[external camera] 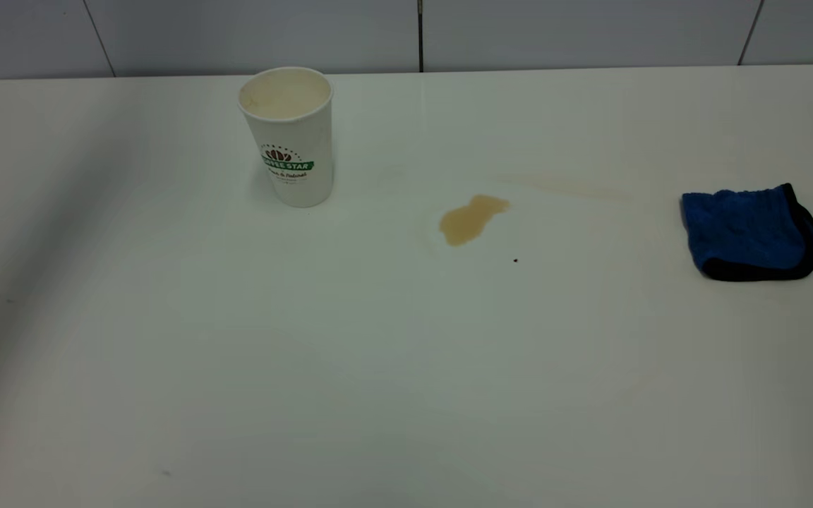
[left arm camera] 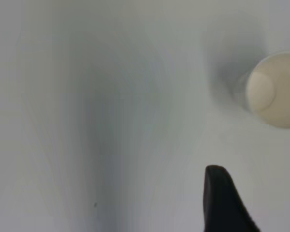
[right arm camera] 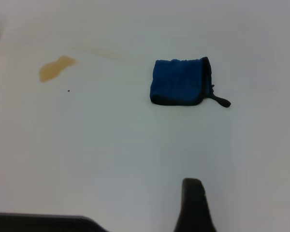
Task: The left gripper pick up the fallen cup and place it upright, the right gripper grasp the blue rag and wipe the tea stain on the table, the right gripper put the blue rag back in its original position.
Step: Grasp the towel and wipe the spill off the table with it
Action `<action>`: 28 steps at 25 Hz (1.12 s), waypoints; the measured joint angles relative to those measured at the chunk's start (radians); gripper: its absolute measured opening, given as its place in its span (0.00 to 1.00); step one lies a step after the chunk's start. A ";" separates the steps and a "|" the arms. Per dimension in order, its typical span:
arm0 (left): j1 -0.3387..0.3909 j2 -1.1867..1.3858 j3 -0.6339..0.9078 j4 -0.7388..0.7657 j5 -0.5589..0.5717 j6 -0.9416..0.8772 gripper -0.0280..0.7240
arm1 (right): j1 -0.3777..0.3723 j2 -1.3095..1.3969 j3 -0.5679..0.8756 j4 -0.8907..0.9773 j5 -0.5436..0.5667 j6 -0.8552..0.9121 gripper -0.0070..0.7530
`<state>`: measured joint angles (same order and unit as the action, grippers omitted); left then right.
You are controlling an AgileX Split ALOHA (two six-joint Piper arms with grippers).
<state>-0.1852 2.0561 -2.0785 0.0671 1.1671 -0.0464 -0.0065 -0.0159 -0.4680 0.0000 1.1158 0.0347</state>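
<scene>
The white cup [external camera: 288,134] with the green COFFEE STAR logo stands upright at the back left of the table [external camera: 378,367]. In the left wrist view its cream inside [left arm camera: 275,89] shows from above. My left gripper [left arm camera: 261,203] hangs open above bare table, apart from the cup and holding nothing. A light-brown tea stain [external camera: 472,218] lies mid-table. The blue rag [external camera: 749,233] lies flat at the right edge; the right wrist view shows the rag [right arm camera: 180,81] and the stain [right arm camera: 55,67]. My right gripper [right arm camera: 241,212] is open well short of the rag; one finger [right arm camera: 193,203] shows.
A tiny dark speck [external camera: 515,260] sits just in front of the stain. A faint pale streak [external camera: 565,186] runs from the stain toward the rag. A grey tiled wall [external camera: 420,32] rises behind the table's far edge. Neither arm appears in the exterior view.
</scene>
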 joint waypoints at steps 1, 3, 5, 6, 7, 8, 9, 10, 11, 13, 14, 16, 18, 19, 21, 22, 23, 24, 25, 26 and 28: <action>0.000 -0.047 0.060 0.026 0.000 -0.029 0.53 | 0.000 0.000 0.000 0.000 0.000 0.000 0.77; 0.000 -0.150 0.149 0.074 0.001 -0.071 0.51 | 0.000 0.000 0.000 0.000 0.000 0.000 0.77; 0.000 -0.239 0.217 0.102 0.001 -0.088 0.49 | 0.000 0.000 0.000 0.000 0.000 0.000 0.77; 0.000 -0.287 0.260 0.105 0.001 -0.090 0.48 | 0.000 0.000 0.000 0.000 0.000 0.000 0.77; 0.000 -0.336 0.304 0.105 0.001 -0.090 0.47 | 0.000 0.000 0.000 0.000 0.000 0.000 0.77; 0.000 -0.386 0.367 0.106 0.001 -0.090 0.47 | 0.000 0.000 0.000 0.000 0.000 0.000 0.77; 0.000 -0.428 0.442 0.106 0.001 -0.090 0.46 | 0.000 0.000 0.000 0.000 0.000 0.000 0.77; 0.000 -0.481 0.527 0.106 0.001 -0.090 0.46 | 0.000 0.000 0.000 0.000 0.000 0.000 0.77; 0.000 -0.535 0.603 0.106 0.001 -0.090 0.45 | 0.000 0.000 0.000 0.000 0.000 0.000 0.77; 0.000 -0.643 0.794 0.106 0.001 -0.095 0.45 | 0.000 0.000 0.000 0.000 0.000 0.000 0.77; 0.000 -0.704 0.872 0.106 0.001 -0.103 0.45 | 0.000 0.000 0.000 0.000 0.000 0.000 0.77; 0.000 -0.816 1.045 0.106 0.001 -0.122 0.45 | 0.000 0.000 0.000 0.000 0.000 0.000 0.77; 0.016 -0.943 1.186 0.100 -0.007 -0.128 0.45 | 0.000 0.000 0.000 0.000 0.000 0.000 0.77; 0.039 -0.997 1.254 0.091 -0.022 -0.129 0.45 | 0.000 0.000 0.000 0.000 0.000 0.000 0.77; 0.115 -1.119 1.357 0.060 -0.044 -0.122 0.45 | 0.000 0.000 0.000 0.000 0.000 0.000 0.77; 0.149 -1.174 1.401 0.042 -0.043 -0.112 0.45 | 0.000 0.000 0.000 0.000 0.000 0.000 0.77; 0.186 -1.217 1.437 0.031 -0.034 -0.094 0.45 | 0.000 0.000 0.000 0.000 0.000 0.000 0.77; 0.214 -1.267 1.464 0.027 -0.027 -0.072 0.45 | 0.000 0.000 0.000 0.000 0.000 0.000 0.77; 0.229 -1.316 1.479 0.024 -0.022 -0.055 0.45 | 0.000 0.000 0.000 0.000 0.000 0.000 0.77; 0.238 -1.364 1.490 0.020 -0.020 -0.040 0.45 | 0.000 0.000 0.000 0.000 0.000 0.000 0.77; 0.243 -1.448 1.494 0.009 -0.021 -0.026 0.45 | 0.000 0.000 0.000 0.000 0.000 0.000 0.77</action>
<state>0.0580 0.6082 -0.5845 0.0761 1.1456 -0.0722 -0.0065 -0.0159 -0.4680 0.0000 1.1158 0.0347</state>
